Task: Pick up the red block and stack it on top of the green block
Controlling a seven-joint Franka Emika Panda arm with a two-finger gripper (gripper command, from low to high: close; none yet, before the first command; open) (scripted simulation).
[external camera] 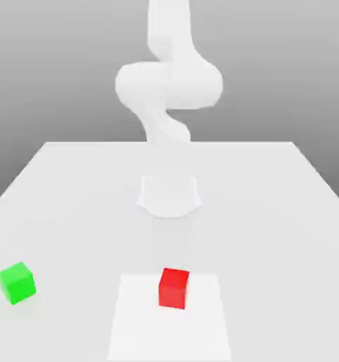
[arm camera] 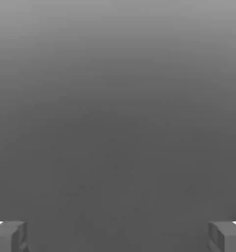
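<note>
fingers: spread wide | holding nothing | touching nothing

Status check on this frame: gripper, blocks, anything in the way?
Gripper open, holding nothing. Red block on the table, green block apart at the exterior view's left. Nothing between them.

From the hand camera I see my gripper with its two grey fingers spread wide, one tip at each lower corner of the frame, nothing between them. Beyond them lies a plain grey backdrop, lighter toward the top and darker lower down, smooth and featureless throughout.
</note>
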